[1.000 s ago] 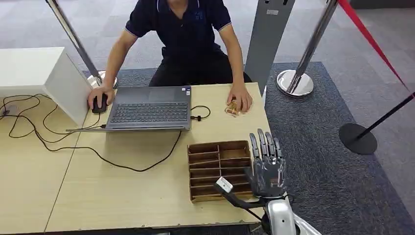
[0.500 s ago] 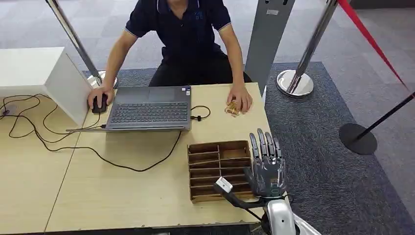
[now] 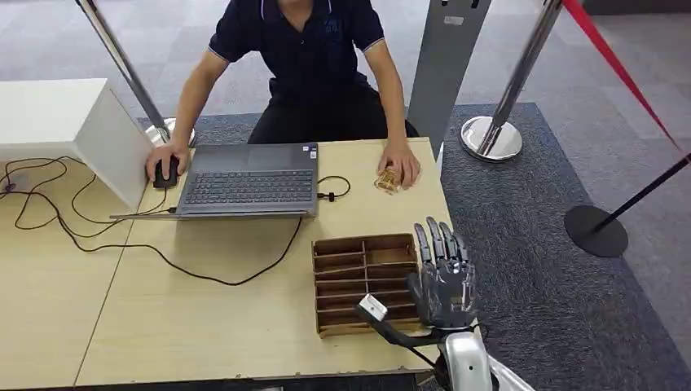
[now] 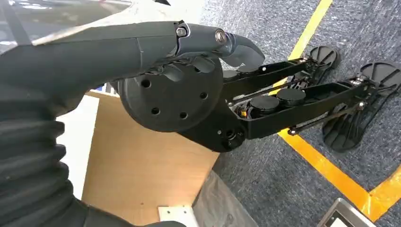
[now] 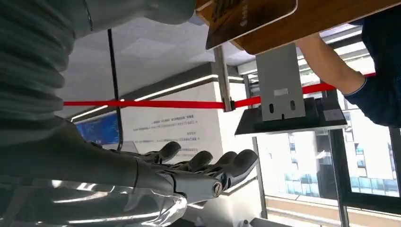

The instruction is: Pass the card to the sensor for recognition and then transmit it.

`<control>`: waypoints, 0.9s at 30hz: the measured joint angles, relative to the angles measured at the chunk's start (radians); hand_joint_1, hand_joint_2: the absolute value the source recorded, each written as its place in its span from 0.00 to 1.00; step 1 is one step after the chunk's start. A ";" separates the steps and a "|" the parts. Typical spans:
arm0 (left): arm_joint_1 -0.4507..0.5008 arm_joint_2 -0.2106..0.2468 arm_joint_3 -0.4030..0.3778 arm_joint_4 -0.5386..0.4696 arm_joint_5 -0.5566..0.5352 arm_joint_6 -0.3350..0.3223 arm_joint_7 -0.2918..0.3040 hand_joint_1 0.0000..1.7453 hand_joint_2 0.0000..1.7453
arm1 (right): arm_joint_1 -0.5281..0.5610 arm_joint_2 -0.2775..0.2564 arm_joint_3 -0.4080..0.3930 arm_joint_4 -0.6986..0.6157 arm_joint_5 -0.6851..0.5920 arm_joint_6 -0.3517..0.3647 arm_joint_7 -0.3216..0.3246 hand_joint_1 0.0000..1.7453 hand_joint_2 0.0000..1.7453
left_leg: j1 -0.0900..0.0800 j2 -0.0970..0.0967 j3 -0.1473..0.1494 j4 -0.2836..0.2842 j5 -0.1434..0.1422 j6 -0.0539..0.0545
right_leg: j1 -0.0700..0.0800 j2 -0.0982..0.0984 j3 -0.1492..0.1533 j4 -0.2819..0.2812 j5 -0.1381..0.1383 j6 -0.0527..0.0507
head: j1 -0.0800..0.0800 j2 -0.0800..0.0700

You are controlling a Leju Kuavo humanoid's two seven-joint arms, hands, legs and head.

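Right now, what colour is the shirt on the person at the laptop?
Dark navy shirt, clearest in the head view.

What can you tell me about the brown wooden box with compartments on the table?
The brown wooden compartment box is a shallow, open-topped tray split by thin dividers into slots. It lies flat near the light wooden table's front right corner. The robot's right hand, fingers straight, is at its right side. Its slots look empty.

I see my right hand (image 3: 442,275) raised, fingers straight and together, holding nothing; my left hand (image 4: 189,42) hangs, fingers loosely extended.
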 joint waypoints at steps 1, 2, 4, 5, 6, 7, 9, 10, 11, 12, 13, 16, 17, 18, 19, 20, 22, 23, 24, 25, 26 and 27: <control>0.000 0.000 0.000 0.000 0.000 0.000 0.000 0.00 1.00 | 0.000 0.001 0.000 0.000 0.000 0.000 0.000 0.19 1.00 | 0.000 0.000 0.000 0.000 0.000 0.000 | 0.000 0.000 0.000 0.000 0.000 0.000 | 0.000 0.000; 0.000 0.000 0.000 0.000 0.000 0.000 -0.002 0.00 1.00 | 0.000 0.002 0.000 0.000 0.000 -0.001 0.000 0.19 1.00 | 0.000 0.000 0.000 0.000 0.000 0.000 | 0.000 0.000 0.000 0.000 0.000 0.000 | 0.000 0.000; 0.000 0.000 0.000 0.000 0.000 0.000 -0.002 0.00 1.00 | -0.001 0.005 0.000 0.000 0.000 -0.003 -0.004 0.18 1.00 | 0.000 0.000 0.000 0.000 0.000 0.000 | 0.000 0.000 0.000 0.000 0.000 0.000 | 0.000 0.000; 0.000 0.000 0.000 0.000 0.000 0.000 -0.003 0.00 1.00 | -0.003 0.008 0.001 0.001 -0.002 -0.003 -0.008 0.17 1.00 | 0.000 0.000 0.000 0.000 0.000 0.000 | 0.000 0.000 0.000 0.000 0.000 0.000 | 0.000 0.000; 0.000 0.000 0.000 0.000 0.000 0.000 -0.005 0.00 1.00 | -0.006 0.011 0.002 0.003 -0.006 -0.006 -0.014 0.18 1.00 | 0.000 0.000 0.000 0.000 0.000 0.000 | 0.000 0.000 0.000 0.000 0.000 0.000 | 0.000 0.000; 0.000 0.001 0.000 0.000 0.000 0.000 -0.006 0.00 1.00 | -0.009 0.014 0.003 0.006 -0.012 -0.010 -0.018 0.18 1.00 | 0.000 0.000 0.000 0.000 0.000 0.000 | 0.000 0.000 0.000 0.000 0.000 0.000 | 0.000 0.000; -0.001 0.001 0.000 0.000 0.000 0.000 -0.007 0.00 1.00 | -0.016 0.022 0.006 0.012 -0.022 -0.013 -0.026 0.18 1.00 | 0.000 0.000 0.000 0.000 0.000 0.000 | 0.000 0.000 0.000 0.000 0.000 0.000 | 0.000 0.000; -0.001 0.001 0.000 0.000 0.000 0.000 -0.009 0.00 1.00 | -0.019 0.026 0.007 0.016 -0.029 -0.018 -0.031 0.18 1.00 | 0.000 0.000 0.000 0.000 0.000 0.000 | 0.000 0.000 0.000 0.000 0.000 0.000 | 0.000 0.000; -0.001 0.001 0.000 0.000 0.000 0.000 -0.010 0.00 1.00 | -0.022 0.030 0.008 0.020 -0.036 -0.023 -0.035 0.18 1.00 | 0.000 0.000 0.000 0.000 0.000 0.000 | 0.000 0.000 0.000 0.000 0.000 0.000 | 0.000 0.000; -0.001 0.001 0.000 0.000 0.000 0.000 -0.011 0.00 1.00 | -0.027 0.034 0.010 0.024 -0.044 -0.026 -0.040 0.18 1.00 | 0.000 0.000 0.000 0.000 0.000 0.000 | 0.000 0.000 0.000 0.000 0.000 0.000 | 0.000 0.000; -0.001 0.002 0.000 0.000 0.000 0.000 -0.012 0.00 1.00 | -0.032 0.039 0.012 0.031 -0.053 -0.031 -0.045 0.18 1.00 | 0.000 0.000 0.000 0.000 0.000 0.000 | 0.000 0.000 0.000 0.000 0.000 0.000 | 0.000 0.000; -0.001 0.005 0.000 0.000 0.000 0.000 -0.018 0.00 1.00 | -0.047 0.053 0.016 0.055 -0.078 -0.042 -0.056 0.19 1.00 | 0.000 0.000 0.000 0.000 0.000 0.000 | 0.000 0.000 0.000 0.000 0.000 0.000 | 0.000 0.000; -0.001 0.006 0.000 0.000 0.000 0.000 -0.019 0.00 1.00 | -0.052 0.058 0.018 0.065 -0.084 -0.045 -0.058 0.20 1.00 | 0.000 0.000 0.000 0.000 0.000 0.000 | 0.000 0.000 0.000 0.000 0.000 0.000 | 0.000 0.000; -0.001 0.007 0.000 0.000 0.000 0.000 -0.020 0.00 1.00 | -0.056 0.063 0.019 0.074 -0.090 -0.048 -0.060 0.21 1.00 | 0.000 0.000 0.000 0.000 0.000 0.000 | 0.000 0.000 0.000 0.000 0.000 0.000 | 0.000 0.000; -0.001 0.008 0.000 0.000 0.000 0.000 -0.020 0.00 1.00 | -0.058 0.065 0.020 0.080 -0.093 -0.048 -0.061 0.22 1.00 | 0.000 0.000 0.000 0.000 0.000 0.000 | 0.000 0.000 0.000 0.000 0.000 0.000 | 0.000 0.000; -0.001 0.008 0.000 0.000 0.000 0.000 -0.020 0.00 1.00 | -0.060 0.068 0.021 0.088 -0.095 -0.050 -0.063 0.22 1.00 | 0.000 0.000 0.000 0.000 0.000 0.000 | 0.000 0.000 0.000 0.000 0.000 0.000 | 0.000 0.000; -0.002 0.008 0.000 0.000 0.000 0.000 -0.020 0.00 1.00 | -0.063 0.073 0.023 0.103 -0.098 -0.053 -0.063 0.26 1.00 | 0.000 0.000 0.000 0.000 0.000 0.000 | 0.000 0.000 0.000 0.000 0.000 0.000 | 0.000 0.000; -0.002 0.008 0.000 0.000 0.000 0.000 -0.020 0.00 1.00 | -0.065 0.075 0.024 0.111 -0.099 -0.053 -0.063 0.31 1.00 | 0.000 0.000 0.000 0.000 0.000 0.000 | 0.000 0.000 0.000 0.000 0.000 0.000 | 0.000 0.000; -0.002 0.008 0.000 0.000 0.000 0.000 -0.020 0.00 1.00 | -0.065 0.076 0.026 0.117 -0.101 -0.053 -0.063 0.33 1.00 | 0.000 0.000 0.000 0.000 0.000 0.000 | 0.000 0.000 0.000 0.000 0.000 0.000 | 0.000 0.000; -0.002 0.008 0.000 0.000 0.000 0.000 -0.020 0.00 1.00 | -0.065 0.076 0.027 0.121 -0.102 -0.053 -0.063 0.33 1.00 | 0.000 0.000 0.000 0.000 0.000 0.000 | 0.000 0.000 0.000 0.000 0.000 0.000 | 0.000 0.000; -0.002 0.009 0.000 0.000 0.000 0.000 -0.020 0.00 1.00 | -0.065 0.076 0.028 0.124 -0.102 -0.053 -0.063 0.30 1.00 | 0.000 0.000 0.000 0.000 0.000 0.000 | 0.000 0.000 0.000 0.000 0.000 0.000 | 0.000 0.000; -0.002 0.010 0.000 0.000 0.000 0.000 -0.020 0.00 1.00 | -0.066 0.076 0.029 0.127 -0.102 -0.053 -0.063 0.25 1.00 | 0.000 0.000 0.000 0.000 0.000 0.000 | 0.000 0.000 0.000 0.000 0.000 0.000 | 0.000 0.000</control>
